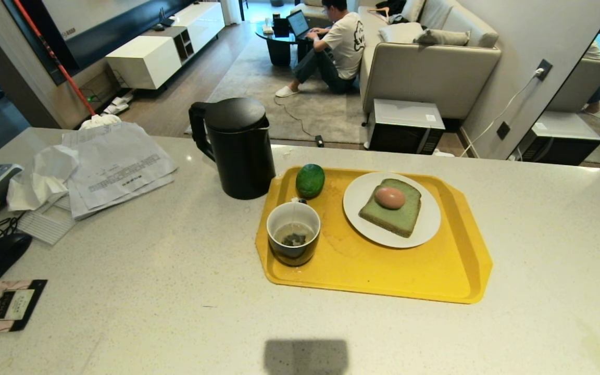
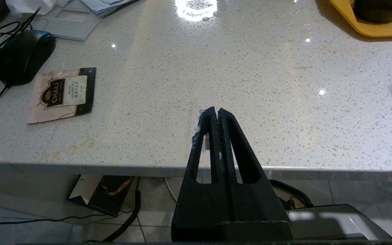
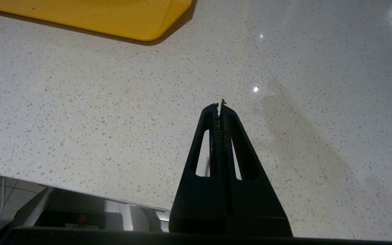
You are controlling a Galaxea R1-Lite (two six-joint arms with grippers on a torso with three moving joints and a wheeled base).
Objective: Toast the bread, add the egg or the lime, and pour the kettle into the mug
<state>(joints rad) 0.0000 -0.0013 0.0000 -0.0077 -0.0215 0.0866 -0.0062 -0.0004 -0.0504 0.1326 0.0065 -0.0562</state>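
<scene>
A: Where do things lie?

B: I see the kettle [image 1: 238,148] upright on the desk [image 1: 138,291], handle away-left, beside the yellow tray [image 1: 383,276]. The egg [image 1: 389,198] lies on the bread [image 1: 391,207] on the white plate [image 1: 425,229], long axis left-right. The lime [image 1: 310,180] stands just behind the mug [image 1: 293,240].

A: Grippers?

B: Left gripper [image 2: 215,111] and right gripper [image 3: 219,106] both have fingers pressed together, empty, at the desk's near edge.

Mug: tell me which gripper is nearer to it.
Left. The left gripper sits at the counter's near edge with the mug ahead on the tray corner. The right gripper sees only the yellow tray.
</scene>
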